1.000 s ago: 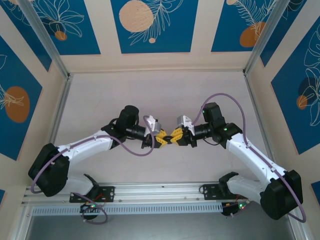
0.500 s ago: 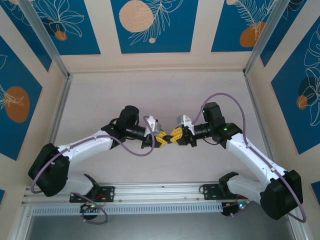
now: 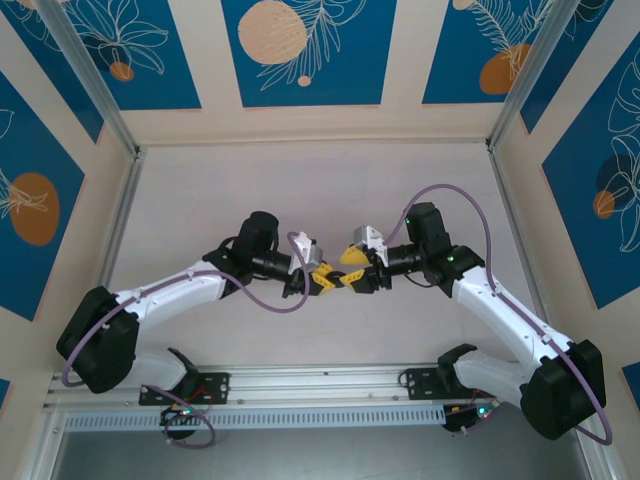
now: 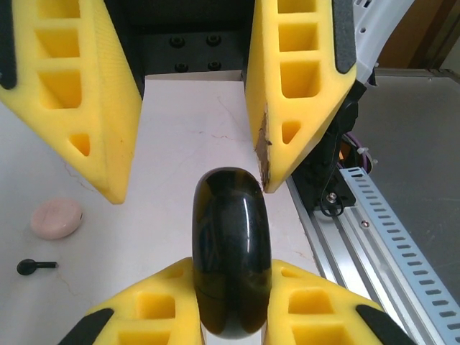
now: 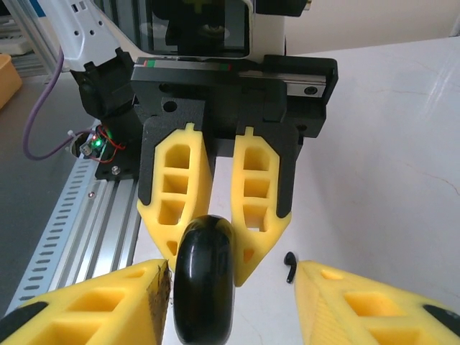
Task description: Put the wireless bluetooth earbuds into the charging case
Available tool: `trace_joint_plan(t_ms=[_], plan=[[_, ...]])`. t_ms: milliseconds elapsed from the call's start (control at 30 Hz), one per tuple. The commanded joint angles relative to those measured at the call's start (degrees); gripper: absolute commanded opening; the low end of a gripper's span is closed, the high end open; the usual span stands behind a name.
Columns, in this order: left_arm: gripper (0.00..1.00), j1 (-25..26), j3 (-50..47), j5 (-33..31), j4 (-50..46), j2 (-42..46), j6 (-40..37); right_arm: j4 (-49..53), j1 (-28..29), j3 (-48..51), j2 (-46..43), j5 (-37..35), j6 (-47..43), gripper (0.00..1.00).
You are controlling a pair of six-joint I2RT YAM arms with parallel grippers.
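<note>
Two left fingers (image 4: 154, 305) pinching charging case (image 4: 230, 244), right fingers (image 4: 298, 86) spread around it

I have both arms reaching inward, wrists facing each other mid-scene. My left gripper (image 3: 325, 281) is clamped on the charging case (image 4: 230, 251); my right gripper (image 3: 350, 270) has its 2 jaws spread apart.

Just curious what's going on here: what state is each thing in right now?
Case: held on edge, looks closed.
Left fingers: shut on the case.
Right fingers: open, clear of the case.
Earbud: lying on the table, outside the case.
Pink disc: flat on the table.
</note>
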State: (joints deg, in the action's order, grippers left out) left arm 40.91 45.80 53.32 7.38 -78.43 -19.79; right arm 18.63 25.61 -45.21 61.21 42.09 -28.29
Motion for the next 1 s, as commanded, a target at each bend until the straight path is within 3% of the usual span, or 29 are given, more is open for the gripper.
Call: trace_joint_plan(t_ms=[0, 400, 667, 967], plan=[[0.18, 0.47, 0.54, 0.62, 1.85, 0.65, 0.78, -0.18, 0.32, 0.31, 0.27, 1.68, 0.86, 0.51], [0.18, 0.48, 0.44, 0.61, 2.74, 1.07, 1.68, -0.32, 0.86, -0.27, 2.16, 0.28, 2.27, 0.53], [0.17, 0.44, -0.55, 0.04, 1.5, 1.69, 0.43, -8.23, -3.63, 0.82, 1.27, -0.95, 10.21, 0.51], [0.17, 0.39, -1.48, -0.31, 3.87, 1.38, 1.62, -8.55, -5.38, 0.62, 2.01, -0.08, 12.25, 0.48]])
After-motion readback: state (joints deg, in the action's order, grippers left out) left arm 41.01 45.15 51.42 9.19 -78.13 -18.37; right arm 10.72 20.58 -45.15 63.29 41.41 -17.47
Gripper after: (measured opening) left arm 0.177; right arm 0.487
